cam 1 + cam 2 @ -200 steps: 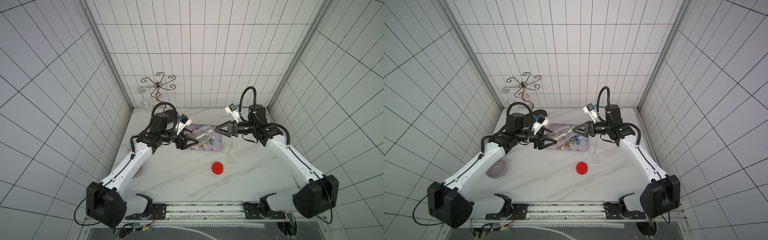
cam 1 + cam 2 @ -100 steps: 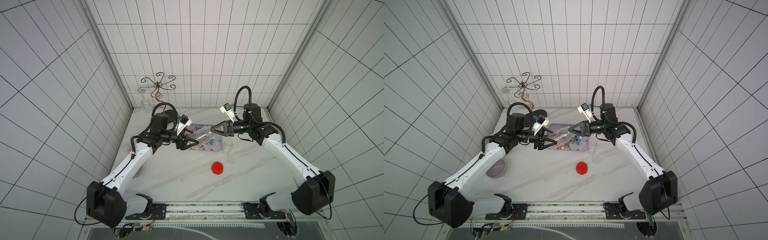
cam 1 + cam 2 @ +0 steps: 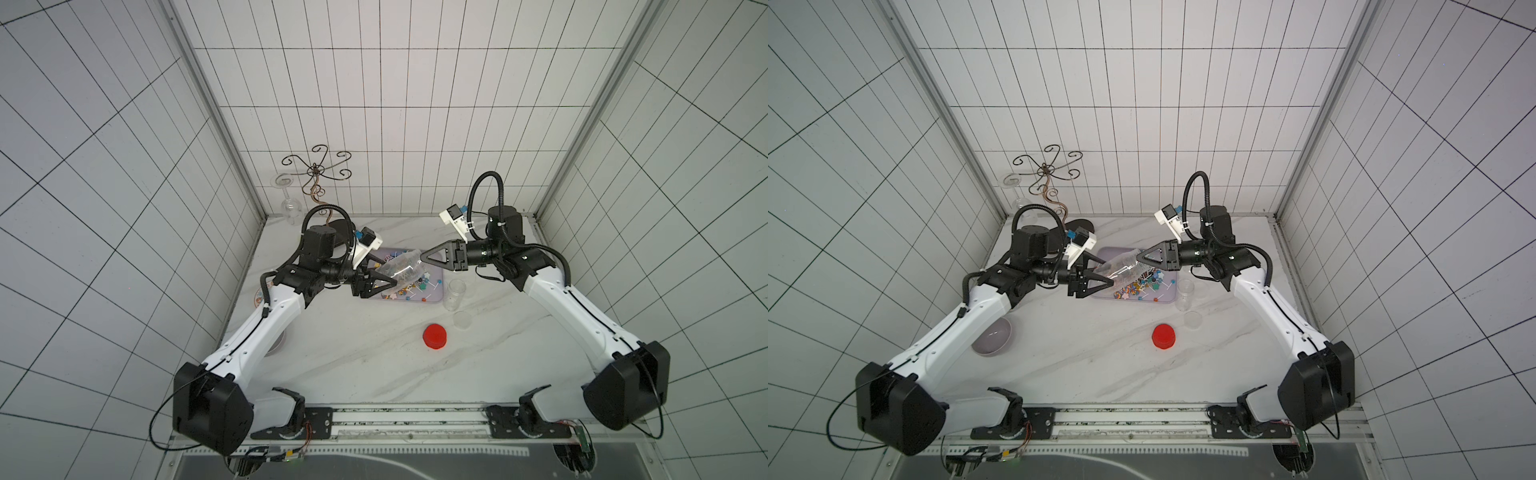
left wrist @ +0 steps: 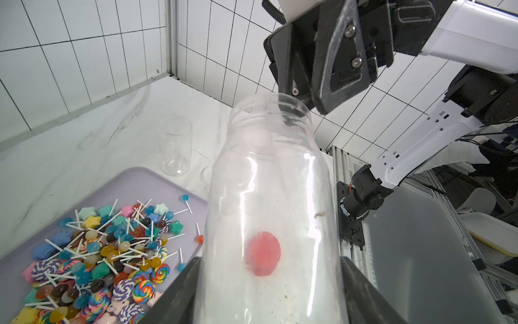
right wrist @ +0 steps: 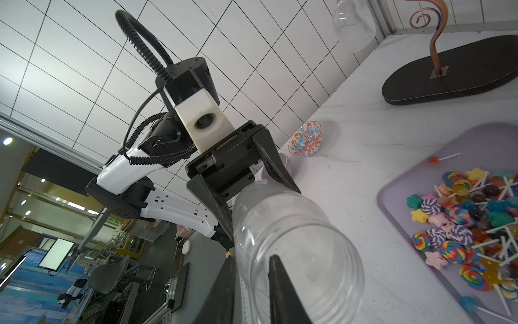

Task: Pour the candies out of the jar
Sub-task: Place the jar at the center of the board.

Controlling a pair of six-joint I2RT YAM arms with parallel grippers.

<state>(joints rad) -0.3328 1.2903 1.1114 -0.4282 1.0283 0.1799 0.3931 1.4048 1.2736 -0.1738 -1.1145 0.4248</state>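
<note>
The clear jar (image 3: 401, 270) (image 3: 1121, 266) hangs tilted and empty over the lilac tray (image 3: 434, 276) (image 4: 140, 185). My left gripper (image 3: 384, 274) (image 4: 269, 294) is shut on the jar's (image 4: 269, 196) lower body. My right gripper (image 3: 423, 258) (image 5: 252, 269) pinches the rim of the jar (image 5: 294, 238), one finger inside the mouth and one outside. The candies (image 3: 409, 291) (image 3: 1138, 289) (image 4: 106, 252) (image 5: 471, 230) lie heaped on the tray: stars, swirl rounds and lollipops on white sticks.
A small clear jar (image 3: 456, 293) stands upright just right of the tray, with a clear lid (image 3: 462, 320) and a red lid (image 3: 434, 336) in front of it. A lilac bowl (image 3: 992, 340) and a patterned dish (image 5: 307, 138) sit at the left. A wire stand (image 3: 318, 174) is at the back.
My right gripper has moved left to the jar's mouth and narrowed its jaws onto the rim. The left arm and the jar have stayed put.
</note>
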